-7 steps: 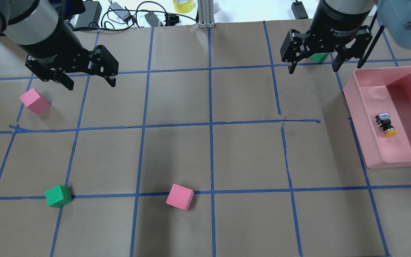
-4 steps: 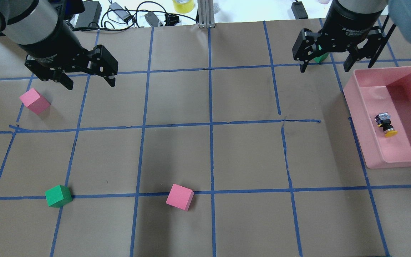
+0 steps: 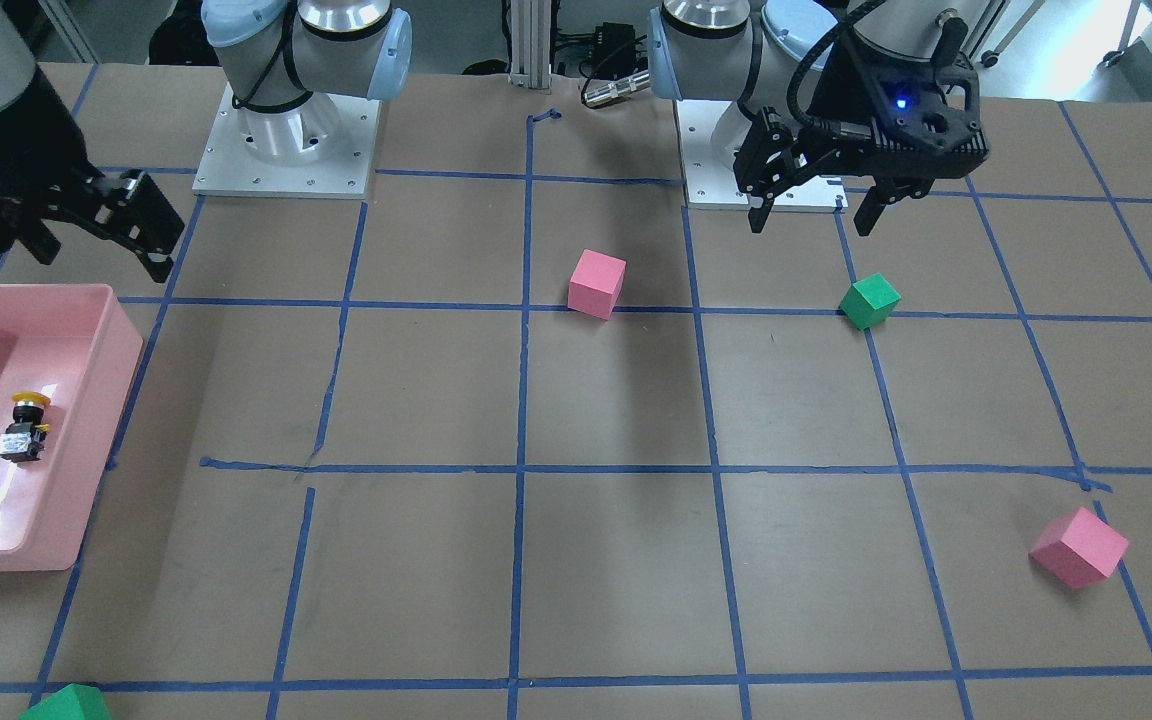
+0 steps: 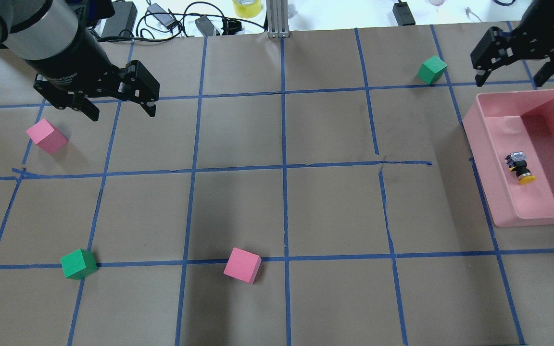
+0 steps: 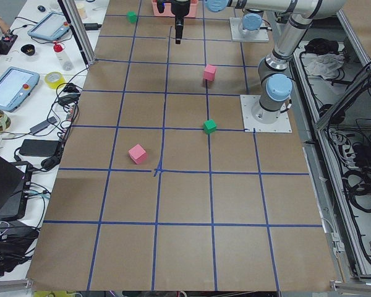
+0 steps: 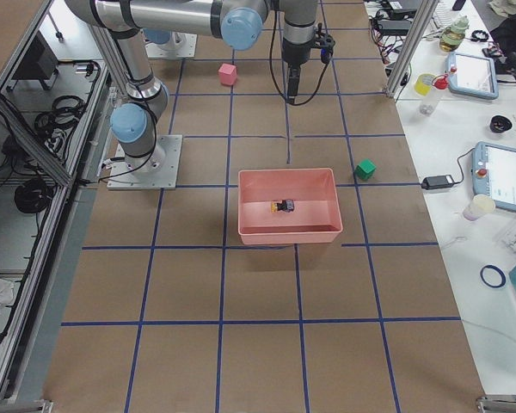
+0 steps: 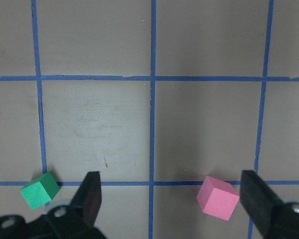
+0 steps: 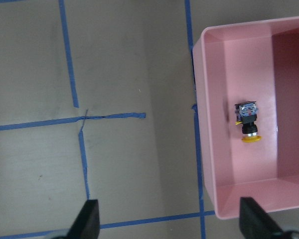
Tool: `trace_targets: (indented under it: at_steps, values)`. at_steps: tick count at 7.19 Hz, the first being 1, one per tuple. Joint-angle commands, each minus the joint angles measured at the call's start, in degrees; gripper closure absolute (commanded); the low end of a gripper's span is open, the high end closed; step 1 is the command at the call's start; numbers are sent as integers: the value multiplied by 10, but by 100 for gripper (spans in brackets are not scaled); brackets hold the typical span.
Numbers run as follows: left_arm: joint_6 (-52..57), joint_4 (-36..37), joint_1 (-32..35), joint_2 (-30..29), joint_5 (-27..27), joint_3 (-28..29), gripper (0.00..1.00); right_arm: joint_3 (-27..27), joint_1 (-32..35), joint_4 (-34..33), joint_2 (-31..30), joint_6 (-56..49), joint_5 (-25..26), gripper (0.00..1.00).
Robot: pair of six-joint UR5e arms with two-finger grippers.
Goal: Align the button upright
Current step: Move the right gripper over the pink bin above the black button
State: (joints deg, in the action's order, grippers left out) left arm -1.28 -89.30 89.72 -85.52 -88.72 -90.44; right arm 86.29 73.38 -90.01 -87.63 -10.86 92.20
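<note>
The button (image 4: 520, 168) lies on its side on the floor of a pink bin (image 4: 483, 158) at the table's right edge, yellow cap towards the robot, grey block away. It also shows in the front view (image 3: 24, 425) and the right wrist view (image 8: 248, 122). My right gripper (image 4: 510, 77) is open and empty, high above the table just beyond the bin's far left corner. In its wrist view the gripper (image 8: 172, 221) frames the bin's near left corner. My left gripper (image 4: 123, 114) is open and empty over the left of the table.
A pink cube (image 4: 46, 136) lies at the far left of the table. A green cube (image 4: 79, 263) and a second pink cube (image 4: 242, 265) sit near the front. Another green cube (image 4: 432, 69) sits left of the right gripper. Cables and tape lie beyond the far edge.
My right gripper has moved right and towards the far edge, uncovering the green cube it hid. It stays open. The left gripper and the button have not moved.
</note>
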Motion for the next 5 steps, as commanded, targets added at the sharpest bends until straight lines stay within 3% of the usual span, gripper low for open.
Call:
trace_targets:
  at_steps: [1, 2, 3, 5]
  values:
    - [0, 0, 0, 0, 0, 0, 0, 48, -73, -113, 30, -85, 3, 0]
    - [0, 0, 0, 0, 0, 0, 0, 89, -97, -174, 37, -139, 2, 0]
    - [0, 0, 0, 0, 0, 0, 0, 112, -119, -188, 40, -148, -4, 0]
    - [0, 0, 0, 0, 0, -1, 0, 128, -134, -239, 74, -168, 1, 0]
